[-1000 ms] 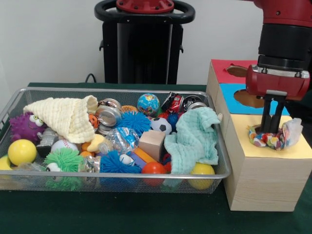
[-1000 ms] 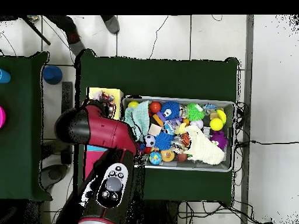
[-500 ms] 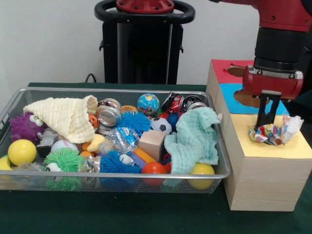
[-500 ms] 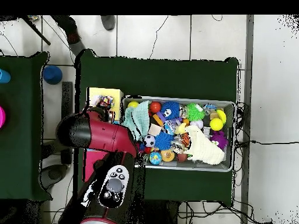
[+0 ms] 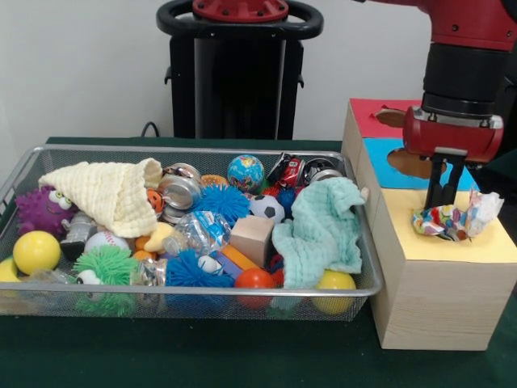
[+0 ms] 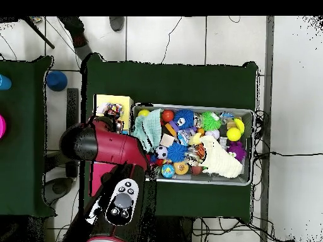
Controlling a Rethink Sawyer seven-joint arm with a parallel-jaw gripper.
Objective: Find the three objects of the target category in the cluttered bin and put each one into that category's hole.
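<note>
The gripper (image 5: 443,194) stands above the yellow panel (image 5: 452,242) of the wooden sorting box (image 5: 428,299), its two dark fingers close together and just behind the crumpled colourful wrapper (image 5: 454,221) – whether they pinch its edge or merely stand against it I cannot tell. The wrapper sits bunched on the yellow surface, seemingly over that section's hole, but not gone through.

To do this step well, I judge the wrapper needs pushing straight down at its middle, not at the rim, since light crumpled foil is apt to spring back and perch on the opening. A slow vertical press, then a clean lift, should keep it from clinging to the fingers and riding up again.

The wire mesh bin (image 5: 202,301) beside the box is crowded – the teal cloth (image 5: 319,230), cream cloth (image 5: 109,194) and spiky blue ball (image 5: 222,202) may hide further targets
</note>
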